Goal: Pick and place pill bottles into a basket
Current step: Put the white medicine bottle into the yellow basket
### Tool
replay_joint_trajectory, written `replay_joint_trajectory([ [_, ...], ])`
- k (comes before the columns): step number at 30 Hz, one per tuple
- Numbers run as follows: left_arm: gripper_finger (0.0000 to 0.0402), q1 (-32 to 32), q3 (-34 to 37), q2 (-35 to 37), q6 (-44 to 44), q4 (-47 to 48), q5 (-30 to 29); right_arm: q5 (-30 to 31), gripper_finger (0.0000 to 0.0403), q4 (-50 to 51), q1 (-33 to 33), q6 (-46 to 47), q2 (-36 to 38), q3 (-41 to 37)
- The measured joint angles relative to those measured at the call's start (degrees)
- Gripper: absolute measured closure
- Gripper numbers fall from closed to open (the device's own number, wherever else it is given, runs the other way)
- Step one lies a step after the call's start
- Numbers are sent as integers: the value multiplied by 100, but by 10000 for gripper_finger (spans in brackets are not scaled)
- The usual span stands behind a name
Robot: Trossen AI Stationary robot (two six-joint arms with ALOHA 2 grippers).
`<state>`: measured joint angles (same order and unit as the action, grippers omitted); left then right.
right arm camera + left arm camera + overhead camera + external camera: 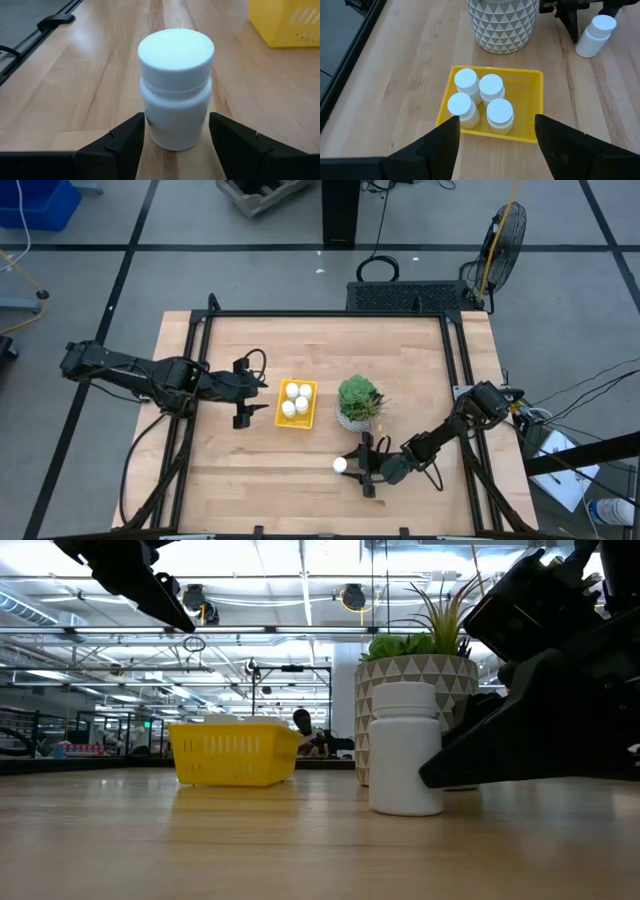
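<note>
Four bottles (480,102) sit in the basket (311,409); the fifth (175,87) stands beside the plant (358,402), between the right gripper's (176,132) unclosed fingers. Uneven closing could topple it. Left gripper (495,132) hangs wide above the basket.

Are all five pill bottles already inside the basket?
No, the basket holds four bottles, and the fifth bottle stands on the table by the right gripper.

Matt white plastic bottle (175,90) on smooth pale wood table (90,80) (faintly grained)
</note>
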<state>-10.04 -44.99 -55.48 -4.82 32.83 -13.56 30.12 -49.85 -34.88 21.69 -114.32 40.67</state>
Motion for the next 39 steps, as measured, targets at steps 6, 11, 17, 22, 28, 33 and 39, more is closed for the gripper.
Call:
replay_joint_trajectory([
  [6, 137, 44, 0, -1, 26, -86, 2, 98, 190, 20, -48, -126, -73, 233],
  [11, 138, 132, 1, -1, 138, -205, 1, -20, 190, 35, -38, -180, -340, 476],
  [17, 140, 144, 2, 1, 157, -277, 4, -214, 191, -198, 23, -7, -552, 524],
  [22, 136, 144, 2, 1, 160, -272, 9, -326, 215, -264, 35, -28, -568, 529],
  [28, 146, 144, 2, 0, 157, -268, 13, -340, 248, -141, 31, -132, -392, 529],
  [33, 146, 144, 2, 1, 157, -257, 15, -342, 248, 1285, 29, -85, 382, 715],
  [39, 147, 144, 2, -1, 157, -234, 14, -399, 248, 2633, 30, -371, 1675, 900],
])
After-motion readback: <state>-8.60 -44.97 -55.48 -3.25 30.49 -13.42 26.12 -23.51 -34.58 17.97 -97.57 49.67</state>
